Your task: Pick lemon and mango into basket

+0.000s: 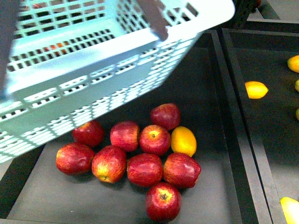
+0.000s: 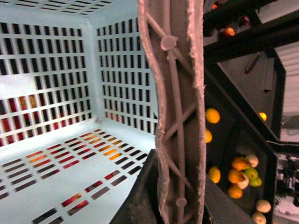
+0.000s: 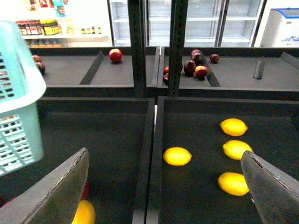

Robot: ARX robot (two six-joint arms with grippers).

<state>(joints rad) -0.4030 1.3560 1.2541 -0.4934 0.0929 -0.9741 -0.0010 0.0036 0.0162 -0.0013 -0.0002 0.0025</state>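
My left gripper (image 2: 180,205) is clamped on the mauve handle (image 2: 177,93) of the basket (image 1: 93,79), which hangs tilted over the far left corner of the left tray (image 1: 210,196). My right gripper (image 3: 163,196) is spread wide, holding nothing. The lemon (image 1: 256,89) lies in the right tray (image 1: 271,135) near its left edge, well apart from the basket. A plump yellow-orange fruit (image 1: 183,141) touches the red apples (image 1: 145,169) towards the right edge; mango or not, I cannot tell.

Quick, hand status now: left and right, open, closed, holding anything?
Left hand: closed on the brownish-mauve swing handle of the light teal slotted plastic basket.
Right hand: open, holding nothing.
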